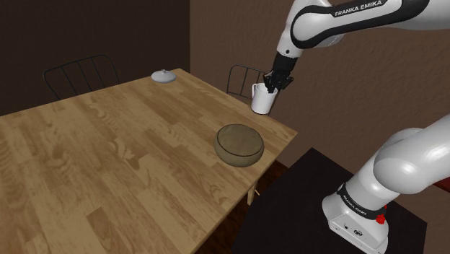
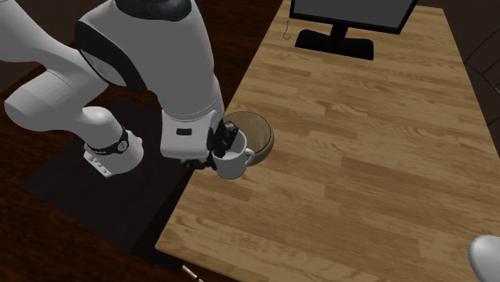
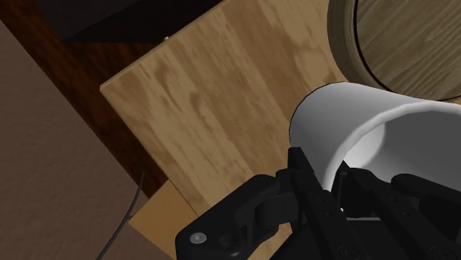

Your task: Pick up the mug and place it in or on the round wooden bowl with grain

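- White mug (image 1: 261,100) (image 2: 232,164) (image 3: 347,122) hangs mouth-up with its long axis near vertical, lifted just beside the round brown wooden bowl (image 1: 239,144) (image 2: 262,132) (image 3: 347,44).
- Black gripper (image 1: 272,88) (image 2: 220,148) clamps the mug's rim wall, one finger inside the cup and one outside.
- Bowl's hollow shows bare grain; it rests on the light wooden table (image 1: 108,159).
- Mug is plain and smooth, with a small side handle.

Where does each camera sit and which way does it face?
Shoulder view: behind the stand, looking down across the table; arm and gripper show, clasping the mug.
Second exterior view: high up, looking steeply down at the table; the arm shows at left.
Wrist view: on the hand, looking along its black fingers at the table's corner.
All three share mug and bowl.
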